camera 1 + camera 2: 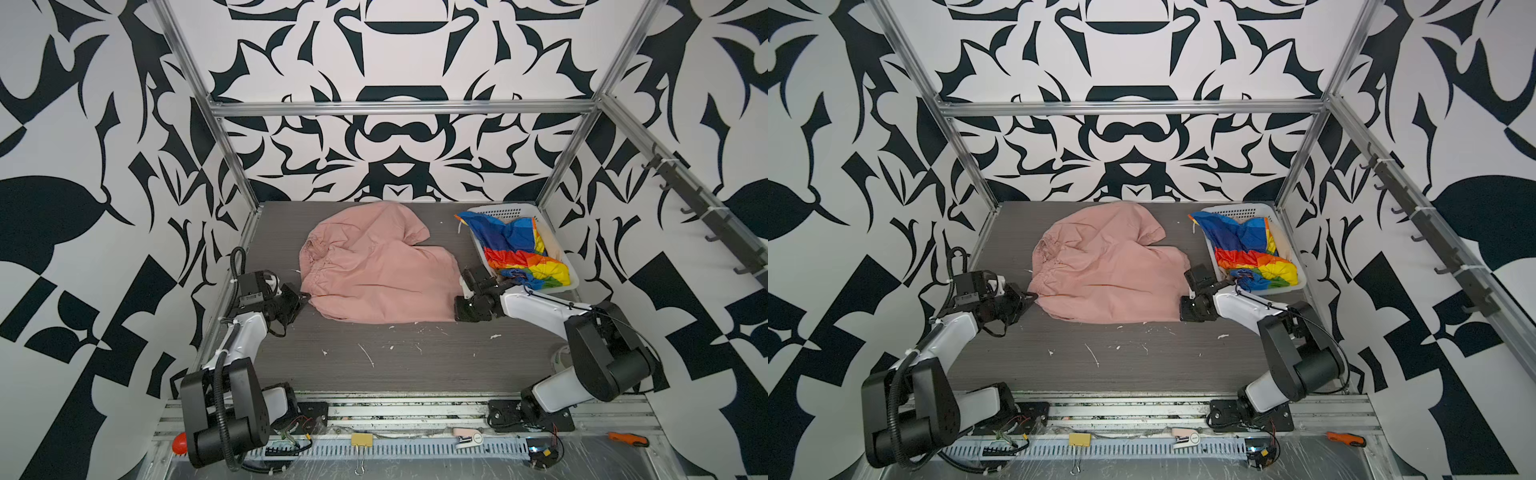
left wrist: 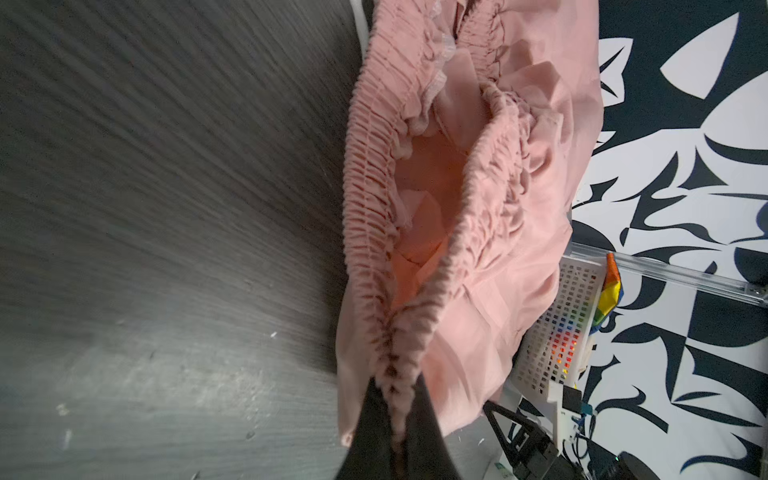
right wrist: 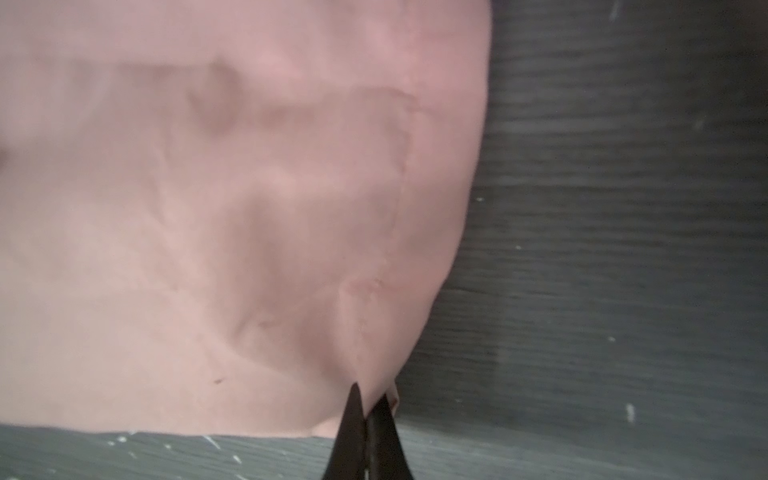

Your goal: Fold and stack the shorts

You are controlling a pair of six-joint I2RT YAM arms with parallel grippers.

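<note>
The dark woodgrain table (image 1: 374,365) carries the whole job. On its far half lies the biggest piece, the salmon-pink shorts (image 1: 374,270), spread but rumpled, with the gathered waistband (image 2: 370,199) toward our left and the legs toward our right. In the far right corner sits the white perforated basket (image 1: 494,211). The rainbow-striped shorts (image 1: 515,249) are heaped in it and spill over its rim, and a sliver of the beige pair (image 1: 549,245) shows beside them; neither is folded yet. We judge that we are at the first fold of the pink pair. Our left gripper (image 2: 395,399) is clamped tight on the near end of the waistband. Our right gripper (image 3: 366,401) is pinched closed on the near hem corner of the leg, and it sits low at the table, with the left held a little above it. To do this well, we should lift the two ends together and level, hold the near edge taut between them, and carry it over to meet the far edge squarely. The waistband gapes open, so we should check that both layers come along. The thin cloth could slip from the right pinch, so a slow, even pull seems wise.
</note>
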